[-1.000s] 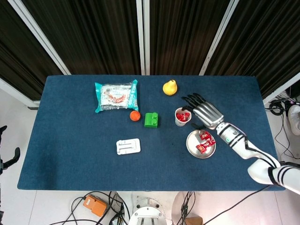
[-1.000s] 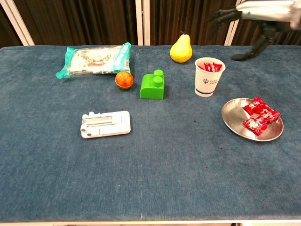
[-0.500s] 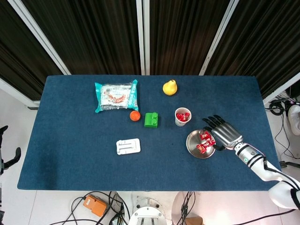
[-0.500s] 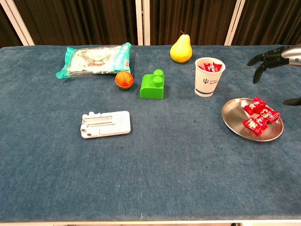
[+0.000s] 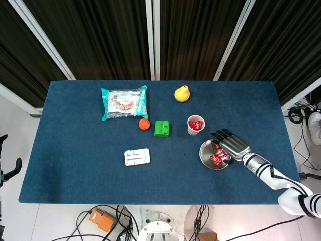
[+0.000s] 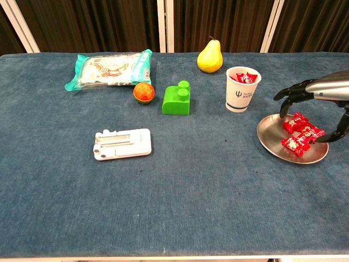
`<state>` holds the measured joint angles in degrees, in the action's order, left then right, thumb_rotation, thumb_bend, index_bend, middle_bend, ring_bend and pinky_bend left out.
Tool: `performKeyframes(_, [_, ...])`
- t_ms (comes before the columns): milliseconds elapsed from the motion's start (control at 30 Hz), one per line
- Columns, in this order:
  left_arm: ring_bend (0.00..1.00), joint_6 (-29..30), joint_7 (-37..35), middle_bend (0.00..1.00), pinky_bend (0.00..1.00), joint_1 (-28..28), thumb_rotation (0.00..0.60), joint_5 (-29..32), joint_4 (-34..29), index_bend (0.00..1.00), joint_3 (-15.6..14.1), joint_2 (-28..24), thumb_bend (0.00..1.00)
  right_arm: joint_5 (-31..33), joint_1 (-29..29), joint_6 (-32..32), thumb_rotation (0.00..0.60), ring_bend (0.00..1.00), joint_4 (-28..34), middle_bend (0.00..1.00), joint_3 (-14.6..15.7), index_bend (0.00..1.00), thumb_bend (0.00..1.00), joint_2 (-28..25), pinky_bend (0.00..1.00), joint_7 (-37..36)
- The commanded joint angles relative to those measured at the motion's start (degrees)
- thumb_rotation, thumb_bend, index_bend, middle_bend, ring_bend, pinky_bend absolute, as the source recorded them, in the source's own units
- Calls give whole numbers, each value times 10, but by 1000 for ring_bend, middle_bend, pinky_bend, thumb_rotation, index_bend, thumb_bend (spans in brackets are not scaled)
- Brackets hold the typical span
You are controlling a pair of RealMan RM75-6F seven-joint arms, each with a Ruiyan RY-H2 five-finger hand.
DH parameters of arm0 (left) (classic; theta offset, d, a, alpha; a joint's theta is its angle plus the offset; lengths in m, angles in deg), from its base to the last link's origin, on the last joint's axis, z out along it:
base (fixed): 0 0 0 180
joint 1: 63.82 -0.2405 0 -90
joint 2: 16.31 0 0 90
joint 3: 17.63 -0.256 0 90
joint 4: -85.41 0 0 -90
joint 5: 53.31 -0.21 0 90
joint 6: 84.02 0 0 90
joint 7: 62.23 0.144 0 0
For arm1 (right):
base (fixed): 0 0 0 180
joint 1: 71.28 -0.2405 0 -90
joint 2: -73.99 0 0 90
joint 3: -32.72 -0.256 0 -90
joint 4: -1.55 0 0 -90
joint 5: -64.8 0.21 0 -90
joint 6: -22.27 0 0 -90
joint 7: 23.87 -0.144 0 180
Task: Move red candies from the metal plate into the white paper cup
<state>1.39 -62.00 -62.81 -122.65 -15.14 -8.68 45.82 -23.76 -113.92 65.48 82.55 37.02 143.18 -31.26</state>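
The white paper cup (image 6: 243, 89), bearing a small blue logo too small to read, holds red candies; more red candies (image 6: 299, 132) lie on the metal plate (image 6: 272, 141) beside it. The right hand (image 6: 319, 98) hovers over the plate, fingers spread, grasping nothing.

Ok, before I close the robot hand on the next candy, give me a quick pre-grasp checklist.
1. Right robot hand over the round metal plate, fingers apart, holding nothing: ok.
2. Red wrapped candies on the plate to pick from: ok.
3. Fingertips touching a candy: cannot tell, the head view hides the contact.
4. White paper cup upright beside the plate, already with red candies inside, room for more: ok.
5. Path from plate to cup free; green toy block and yellow pear stand further off: ok.
6. Left robot hand: in view at the left edge, off the table.
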Motion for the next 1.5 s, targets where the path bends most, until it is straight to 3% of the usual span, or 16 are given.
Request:
performKeyframes(33, [0,0,-1,0,0,0,600,0,0,119,0,0,348,-7,-3,-3,600,0,2,94,2,325,394,1,0,-3])
performKeyframes(433, [0,1,-2,0,0,-1,600,0,-1,119,0,-1,348,-16,-11,-15,600,0,-6,95,5,411,394,13,0,-2])
performKeyframes(1500, [0,0,-1,0,0,0,600,1,1,119,0,-1,348,-25,-24,-28,600,0,-26,94,13,484,394,36,0,0])
